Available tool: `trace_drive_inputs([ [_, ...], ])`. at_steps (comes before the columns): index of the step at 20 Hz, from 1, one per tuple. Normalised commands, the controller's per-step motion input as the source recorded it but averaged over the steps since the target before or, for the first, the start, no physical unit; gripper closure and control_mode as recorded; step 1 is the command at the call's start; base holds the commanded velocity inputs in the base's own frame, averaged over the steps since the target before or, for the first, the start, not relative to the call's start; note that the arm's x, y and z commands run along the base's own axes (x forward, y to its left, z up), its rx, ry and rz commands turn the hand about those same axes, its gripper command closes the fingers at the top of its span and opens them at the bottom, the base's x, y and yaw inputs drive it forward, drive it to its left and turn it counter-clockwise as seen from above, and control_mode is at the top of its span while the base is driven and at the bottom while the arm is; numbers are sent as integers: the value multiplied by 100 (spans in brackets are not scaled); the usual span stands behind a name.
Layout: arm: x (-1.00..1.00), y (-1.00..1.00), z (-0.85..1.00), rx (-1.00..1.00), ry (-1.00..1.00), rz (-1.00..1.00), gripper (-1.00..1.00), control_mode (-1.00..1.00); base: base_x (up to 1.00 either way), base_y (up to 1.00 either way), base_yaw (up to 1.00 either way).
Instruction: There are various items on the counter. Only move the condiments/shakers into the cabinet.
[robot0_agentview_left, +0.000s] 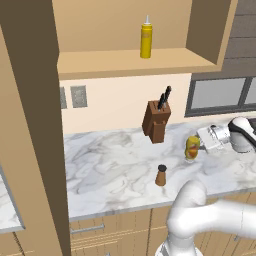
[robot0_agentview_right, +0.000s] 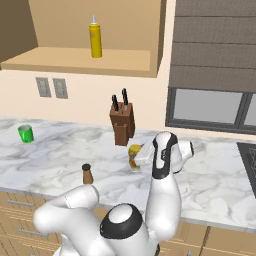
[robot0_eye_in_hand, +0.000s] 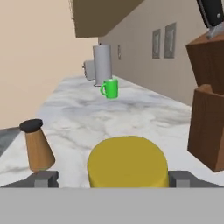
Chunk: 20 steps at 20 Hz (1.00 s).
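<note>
Hand view: yellow-orange jar (robot0_eye_in_hand: 127, 161) sits btwn wide-spread hand (robot0_eye_in_hand: 113, 178) fingertips; untouched.

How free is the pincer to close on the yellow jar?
Probably free: the open pincer sits on both sides of the jar, with the shaker and knife block standing clear.

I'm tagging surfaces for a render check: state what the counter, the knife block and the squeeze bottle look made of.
Counter: polished-looking white marble, judging by the grey veins. Knife block: dark brown wood, matte, though only faint grain is visible; the handles are black. Squeeze bottle: probably smooth yellow plastic with a white nozzle; the render leaves it open.
</note>
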Motion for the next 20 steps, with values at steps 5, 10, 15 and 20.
trace_drive_inputs([
  [5,-14,0,30,1,1,-17,100,-100,0,0,0],
  [10,-74,42,99,6,0,-23,100,-100,0,0,0],
  [15,-43,95,100,1,-1,-18,100,-100,0,0,0],
  [20,0,95,100,0,0,0,100,-100,0,0,0],
])
